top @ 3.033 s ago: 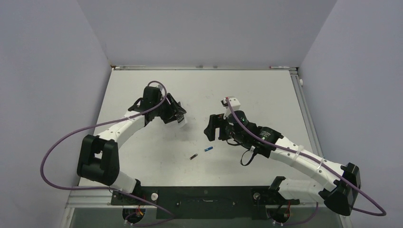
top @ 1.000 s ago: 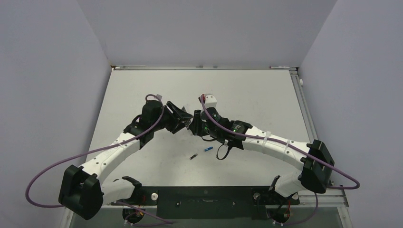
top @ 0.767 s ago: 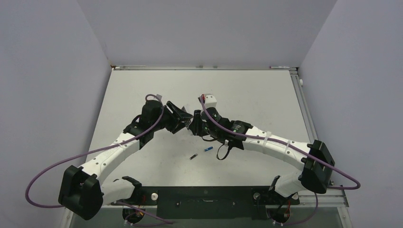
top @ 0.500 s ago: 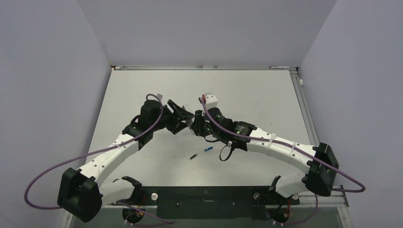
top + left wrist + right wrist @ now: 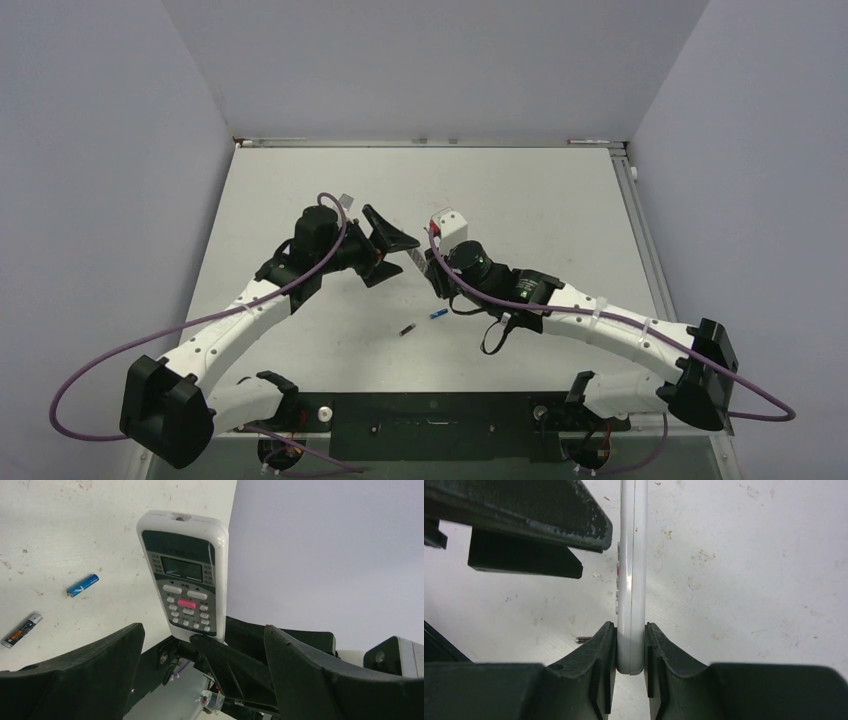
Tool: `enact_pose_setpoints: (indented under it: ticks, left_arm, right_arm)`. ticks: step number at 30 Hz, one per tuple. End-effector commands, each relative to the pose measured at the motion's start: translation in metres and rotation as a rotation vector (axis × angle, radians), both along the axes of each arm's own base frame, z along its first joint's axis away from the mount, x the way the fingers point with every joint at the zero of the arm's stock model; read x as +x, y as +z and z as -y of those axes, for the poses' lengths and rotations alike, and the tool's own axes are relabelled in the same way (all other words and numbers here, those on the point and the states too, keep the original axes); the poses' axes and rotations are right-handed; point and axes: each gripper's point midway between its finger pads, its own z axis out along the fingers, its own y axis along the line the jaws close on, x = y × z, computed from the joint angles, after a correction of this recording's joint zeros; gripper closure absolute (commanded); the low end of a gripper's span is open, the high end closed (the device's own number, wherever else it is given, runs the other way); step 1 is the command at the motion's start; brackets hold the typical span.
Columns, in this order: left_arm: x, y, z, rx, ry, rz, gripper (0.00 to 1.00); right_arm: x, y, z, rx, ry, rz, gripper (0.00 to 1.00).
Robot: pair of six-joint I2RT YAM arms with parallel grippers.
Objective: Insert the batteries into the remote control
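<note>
The remote control point(image 5: 186, 575) has its lower end behind the right jaws.

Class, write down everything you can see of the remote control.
The remote control is a slim white plastic handset with a dark face, a small grey screen, pale buttons and one pink button. It is held above the table, buttons facing the left wrist camera. The right gripper pinches its lower end, front and back; nothing else touches it.

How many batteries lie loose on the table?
2. The small blue cylindrical battery lies on the white table, near its middle; the dark grey-black cylindrical battery lies apart from it, lower left in the top view. Others may be hidden from view.
</note>
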Motion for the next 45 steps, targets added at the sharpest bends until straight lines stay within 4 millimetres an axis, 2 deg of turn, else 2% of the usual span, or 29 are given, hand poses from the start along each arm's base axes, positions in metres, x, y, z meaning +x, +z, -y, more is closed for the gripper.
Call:
enact_pose_setpoints:
  ticks: [1,10,17,35,39,45]
  left_arm:
    - [-0.005,0.032,0.004,-0.038,-0.062,0.077,0.12]
    - [-0.013,0.042,0.005,-0.081,-0.114,0.079,0.12]
    - [-0.021,0.044,0.008,-0.121,-0.154,0.060,0.12]
    - [-0.054,0.041,0.015,-0.221,-0.308,-0.012,0.14]
    - [-0.058,0.047,0.017,-0.271,-0.331,-0.001,0.18]
    - [-0.067,0.044,0.017,-0.296,-0.360,-0.018,0.26]
  right_arm:
    - [0.000,0.016,0.017,-0.087,0.059,0.159,0.92]
    - [-0.003,0.029,0.049,-0.235,0.157,0.407,0.92]
    - [-0.013,0.034,0.058,-0.314,0.275,0.597,0.92]
    - [-0.039,0.059,0.061,-0.531,0.484,0.992,0.92]
    - [-0.044,0.065,0.058,-0.566,0.510,1.057,0.92]
    - [-0.047,0.068,0.057,-0.628,0.522,1.119,0.92]
